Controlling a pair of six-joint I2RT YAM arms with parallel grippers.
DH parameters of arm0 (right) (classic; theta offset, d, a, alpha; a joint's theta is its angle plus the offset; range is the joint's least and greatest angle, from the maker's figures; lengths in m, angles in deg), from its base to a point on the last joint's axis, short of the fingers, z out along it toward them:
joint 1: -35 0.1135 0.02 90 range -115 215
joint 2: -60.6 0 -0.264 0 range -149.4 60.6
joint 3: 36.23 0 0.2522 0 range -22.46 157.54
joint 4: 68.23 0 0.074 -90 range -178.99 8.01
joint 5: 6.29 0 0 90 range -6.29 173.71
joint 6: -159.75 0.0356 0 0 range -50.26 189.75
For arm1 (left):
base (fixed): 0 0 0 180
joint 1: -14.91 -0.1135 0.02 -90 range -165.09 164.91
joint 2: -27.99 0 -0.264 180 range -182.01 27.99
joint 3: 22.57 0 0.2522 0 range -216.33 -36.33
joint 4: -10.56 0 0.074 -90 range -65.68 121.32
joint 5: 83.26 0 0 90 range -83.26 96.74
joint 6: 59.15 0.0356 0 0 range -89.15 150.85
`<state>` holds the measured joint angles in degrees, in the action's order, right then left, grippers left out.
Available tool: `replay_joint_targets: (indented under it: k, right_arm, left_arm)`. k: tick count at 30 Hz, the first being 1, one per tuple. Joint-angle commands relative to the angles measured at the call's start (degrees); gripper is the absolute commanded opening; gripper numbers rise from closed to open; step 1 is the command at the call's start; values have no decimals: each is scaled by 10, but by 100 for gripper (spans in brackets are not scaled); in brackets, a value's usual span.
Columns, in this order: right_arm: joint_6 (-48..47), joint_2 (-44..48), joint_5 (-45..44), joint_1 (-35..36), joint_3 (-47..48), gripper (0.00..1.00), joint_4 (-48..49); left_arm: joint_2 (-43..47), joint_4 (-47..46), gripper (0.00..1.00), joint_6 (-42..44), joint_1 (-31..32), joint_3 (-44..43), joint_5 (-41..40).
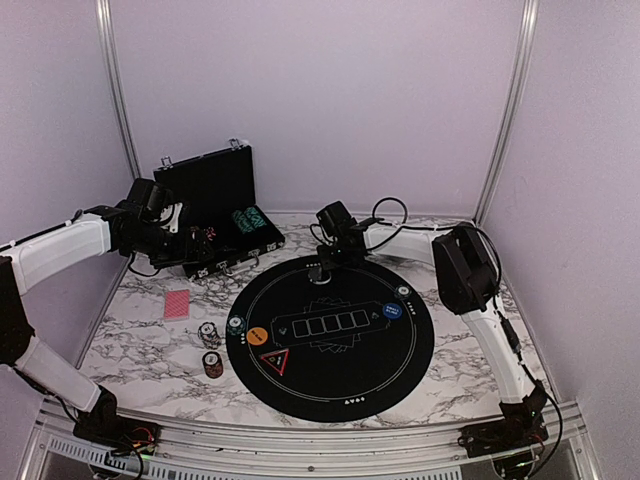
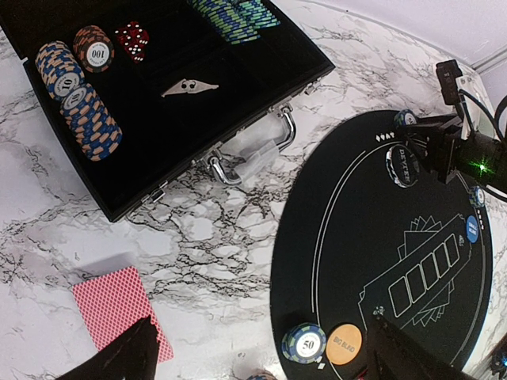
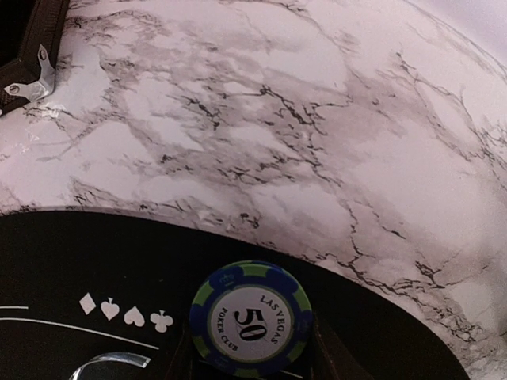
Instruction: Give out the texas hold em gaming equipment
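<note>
blue-green 50 chip (image 3: 249, 321): pinched face-up in the right gripper (image 3: 252, 344), at the far rim of the black mat (image 3: 79, 253).
bearing: chip straight under the right wrist; placing it looks like a short drop.
left gripper (image 2: 261, 336): spread wide, empty, nearer the red-backed cards (image 2: 119, 305).
hidden: chip-to-mat contact and stack depth; fingers cropped.

The left arm (image 1: 60, 245) reaches from the near left to the far left with the left gripper (image 2: 263, 324) spread wide, while the right arm (image 1: 470, 270) bends at the far right and stretches left, the right gripper (image 1: 322, 262) closed on a poker chip (image 3: 249, 321).
</note>
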<state>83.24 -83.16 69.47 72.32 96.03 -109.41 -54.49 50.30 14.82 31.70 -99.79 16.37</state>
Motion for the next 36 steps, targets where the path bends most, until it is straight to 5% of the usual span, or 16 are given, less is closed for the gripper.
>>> replay_joint_targets:
  k: [1, 19, 36]
  right_arm:
    - [3, 13, -6, -10, -11, 29, -49]
    - [1, 13, 2, -10, 1, 35, -59]
    - [2, 10, 18, -11, 49, 58, -85]
  left_arm:
    - [-3, -8, 93, 7, -4, 7, 4]
    - [-3, -8, 93, 7, -4, 7, 7]
    - [-3, -8, 93, 7, -4, 6, 7]
